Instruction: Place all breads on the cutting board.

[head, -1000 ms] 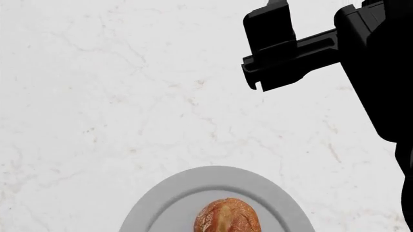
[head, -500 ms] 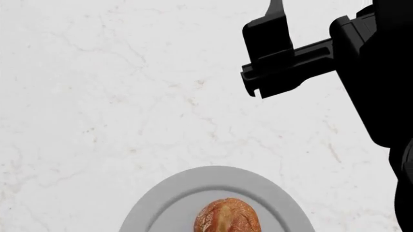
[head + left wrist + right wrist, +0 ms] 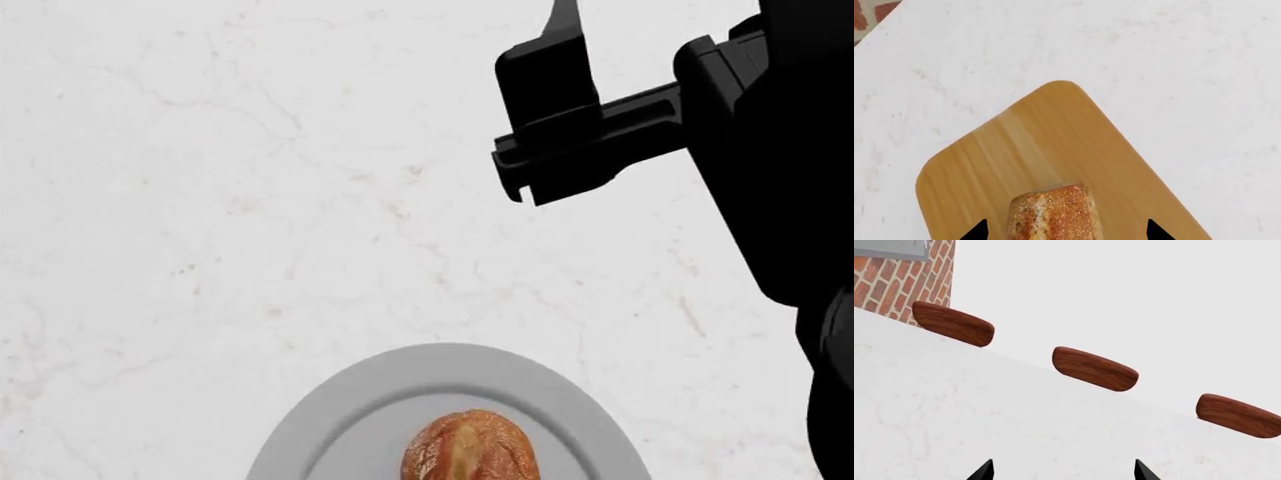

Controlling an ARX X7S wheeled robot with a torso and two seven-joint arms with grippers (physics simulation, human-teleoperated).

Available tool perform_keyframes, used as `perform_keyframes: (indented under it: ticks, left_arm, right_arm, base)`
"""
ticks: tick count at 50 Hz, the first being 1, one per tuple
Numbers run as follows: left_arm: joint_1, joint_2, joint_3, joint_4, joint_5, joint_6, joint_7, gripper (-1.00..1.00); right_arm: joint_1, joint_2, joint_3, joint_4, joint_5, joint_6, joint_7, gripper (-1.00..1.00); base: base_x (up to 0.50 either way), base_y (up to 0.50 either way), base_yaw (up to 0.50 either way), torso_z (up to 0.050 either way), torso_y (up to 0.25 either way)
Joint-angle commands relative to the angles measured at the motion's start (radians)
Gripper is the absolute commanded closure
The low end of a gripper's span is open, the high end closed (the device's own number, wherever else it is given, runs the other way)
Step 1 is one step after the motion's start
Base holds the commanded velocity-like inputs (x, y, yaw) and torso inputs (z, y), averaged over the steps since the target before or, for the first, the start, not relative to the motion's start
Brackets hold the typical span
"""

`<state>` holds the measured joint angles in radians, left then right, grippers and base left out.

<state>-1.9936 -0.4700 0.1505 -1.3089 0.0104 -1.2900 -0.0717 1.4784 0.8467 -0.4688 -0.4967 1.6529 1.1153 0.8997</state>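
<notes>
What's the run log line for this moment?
speckled roll on board, between open left end effector tips | round roll on plate | right end effector open, empty, over counter

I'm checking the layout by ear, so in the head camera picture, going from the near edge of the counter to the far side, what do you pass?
Reddish-brown bread roll on the grey plate → bare white marble countertop → right gripper, hanging above the counter.

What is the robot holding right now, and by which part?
Nothing, as far as I can tell. The left gripper stands open around the roll on the cutting board, fingertips apart from it. The right gripper is open, with nothing in it.
</notes>
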Motion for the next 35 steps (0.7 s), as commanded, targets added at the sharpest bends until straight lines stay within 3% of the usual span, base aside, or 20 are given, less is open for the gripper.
perform_keyframes:
  ticks: [1,11,19,21,23,26,27,28,29,31,35]
  left_arm:
    - [-0.144,0.054,0.089,0.001,0.012,-0.024,0.103,-1.0]
    - [-0.33,0.126,0.169,0.011,0.001,-0.045,0.255,-1.0]
    - [-0.287,0.112,0.291,0.403,-0.039,-0.271,0.451,-1.0]
    - [-0.305,0.113,0.377,0.386,-0.097,-0.28,0.504,-1.0]
    - [-0.318,0.076,0.45,0.456,-0.292,-0.281,0.441,-1.0]
    - [-0.348,-0.047,0.565,0.545,-0.742,-0.28,0.028,-1.0]
    - [-0.346,-0.084,0.613,0.588,-0.892,-0.28,-0.059,-1.0]
    - [-0.319,-0.122,0.58,0.671,-1.042,-0.278,-0.127,-1.0]
    - [-0.331,-0.137,0.646,0.684,-1.192,-0.279,-0.138,-1.0]
    - [-0.324,-0.15,0.627,0.675,-1.352,-0.278,-0.218,-1.0]
    - [-0.338,-0.163,0.626,0.748,-1.42,-0.258,-0.148,-1.0]
  right_arm:
    - [-0.001,0.002,-0.002,-0.005,0.008,-0.006,0.008,-1.0]
    - [0.021,0.013,-0.003,0.001,0.022,0.003,0.013,-1.0]
    - [0.105,0.023,-0.01,0.056,0.056,0.046,0.007,-1.0]
    - [0.139,0.023,-0.008,0.071,0.08,0.054,0.016,-1.0]
    - [0.17,0.022,-0.006,0.092,0.098,0.061,0.017,-1.0]
    - [0.242,0.02,-0.01,0.13,0.118,0.09,0.017,-1.0]
    - [0.274,0.022,-0.01,0.147,0.118,0.104,0.012,-1.0]
    - [0.302,0.025,-0.012,0.164,0.116,0.118,0.004,-1.0]
    - [0.312,0.026,-0.011,0.171,0.116,0.121,0.0,-1.0]
    - [0.323,0.041,0.015,0.206,0.134,0.105,-0.02,-1.0]
    - [0.378,0.05,0.006,0.249,0.121,0.142,-0.051,-1.0]
  base:
    - [0.0,0.01,0.0,0.0,0.0]
    - [0.0,0.0,0.0,0.0,0.0]
    - [0.0,0.0,0.0,0.0,0.0]
    - [0.0,0.0,0.0,0.0,0.0]
    - [0.0,0.0,0.0,0.0,0.0]
    - [0.0,0.0,0.0,0.0,0.0]
    - [0.0,0.0,0.0,0.0,0.0]
    - [0.0,0.01,0.0,0.0,0.0]
    - [0.0,0.0,0.0,0.0,0.0]
    - [0.0,0.0,0.0,0.0,0.0]
    - [0.0,0.0,0.0,0.0,0.0]
